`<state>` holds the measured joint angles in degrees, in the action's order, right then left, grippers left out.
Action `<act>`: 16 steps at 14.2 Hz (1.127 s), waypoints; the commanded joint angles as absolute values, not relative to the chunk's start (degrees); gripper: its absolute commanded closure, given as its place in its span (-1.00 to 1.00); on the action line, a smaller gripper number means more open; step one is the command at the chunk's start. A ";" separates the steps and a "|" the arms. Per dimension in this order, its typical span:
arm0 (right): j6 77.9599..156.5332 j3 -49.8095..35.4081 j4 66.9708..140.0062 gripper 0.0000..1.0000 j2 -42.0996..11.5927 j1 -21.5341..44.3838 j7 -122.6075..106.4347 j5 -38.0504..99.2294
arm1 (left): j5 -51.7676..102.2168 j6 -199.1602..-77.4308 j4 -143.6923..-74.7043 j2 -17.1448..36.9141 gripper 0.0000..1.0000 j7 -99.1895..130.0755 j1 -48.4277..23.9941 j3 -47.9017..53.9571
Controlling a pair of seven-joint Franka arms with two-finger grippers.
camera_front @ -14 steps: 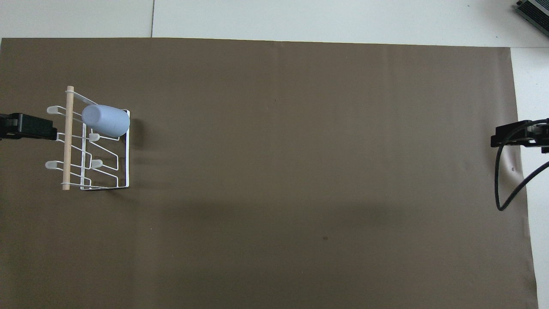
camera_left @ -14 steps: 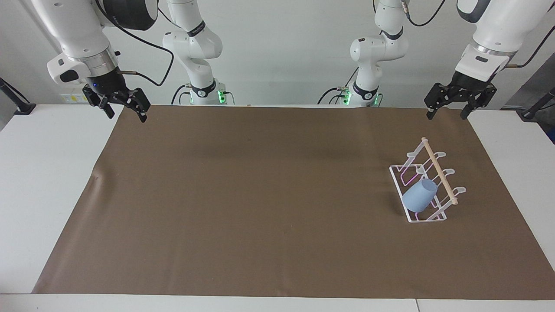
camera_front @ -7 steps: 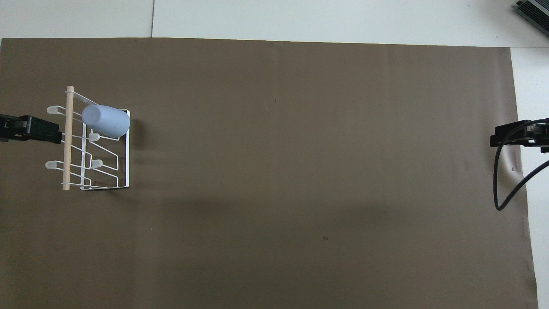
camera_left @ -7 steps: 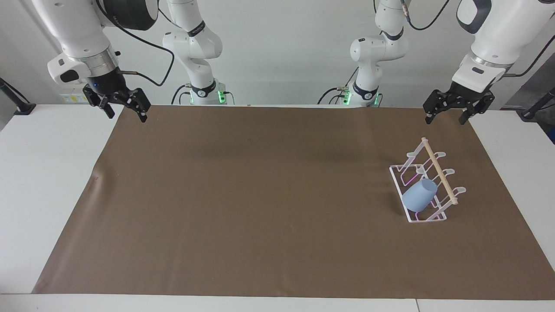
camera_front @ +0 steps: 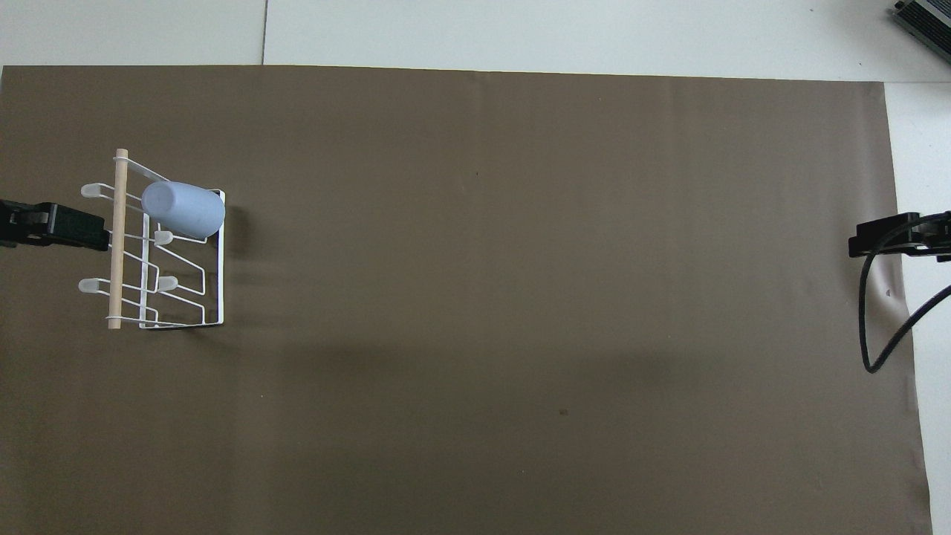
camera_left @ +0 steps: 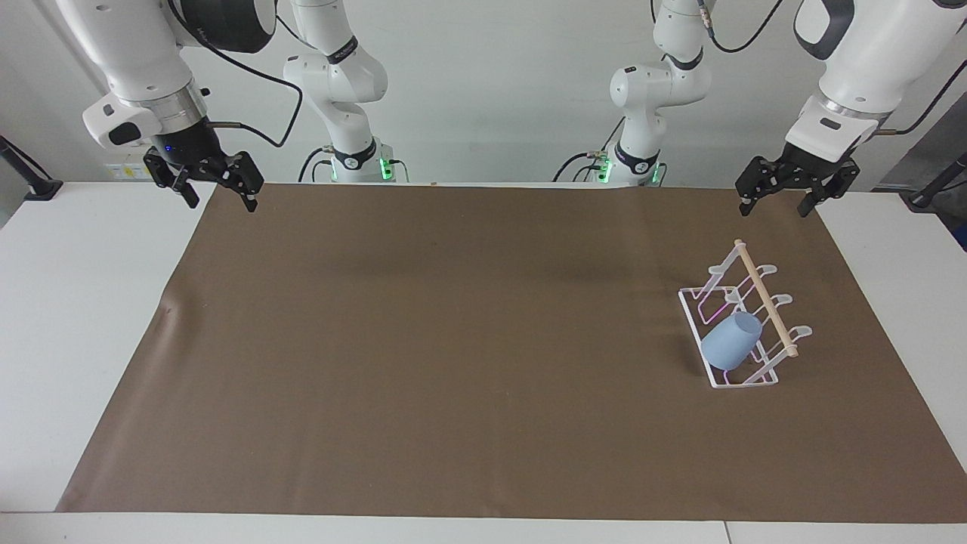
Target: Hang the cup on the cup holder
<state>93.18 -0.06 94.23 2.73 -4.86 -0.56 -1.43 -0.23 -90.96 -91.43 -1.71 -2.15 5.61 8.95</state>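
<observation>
A brown mat (camera_left: 468, 340) covered the white bench (camera_left: 75, 302), and at the left arm's end the cup (camera_left: 730, 341) hung tilted on the cup holder (camera_left: 744, 317) at its 6 o'clock prong — unmoved since before — while the left pincer (camera_left: 778, 204), now slightly lower, and the right pincer (camera_left: 219, 200) hung open and empty over the mat's corners.

Both your arms are parked up high, left gripper (camera_left: 778, 205) and right gripper (camera_left: 220, 199) with jaws spread, holding nothing.

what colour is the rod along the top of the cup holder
Light, pale wood; the rod shows best in the overhead view.
</observation>
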 commanded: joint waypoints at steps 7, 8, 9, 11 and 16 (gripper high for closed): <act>93.16 -0.26 94.92 -1.00 3.34 -5.10 -1.93 -1.23 | 1.67 -91.05 -93.43 -3.51 -1.00 -2.55 6.42 8.88; 93.16 -0.26 94.92 -1.00 3.34 -5.10 -1.93 -1.32 | 1.67 -91.32 -93.43 -3.52 -1.00 -2.46 6.15 8.88; 93.16 -0.26 94.92 -1.00 3.34 -5.10 -1.93 -1.32 | 1.67 -91.32 -93.51 -3.52 -1.00 -2.72 6.07 8.88; 93.16 -0.26 94.92 -1.00 3.34 -5.10 -1.93 -1.23 | 1.67 -91.06 -93.52 -3.60 -1.00 -2.72 6.15 8.88; 93.16 -0.26 94.92 -1.00 3.34 -5.10 -1.93 -1.32 | 1.67 -91.05 -93.60 -3.69 -1.00 -2.81 6.15 8.88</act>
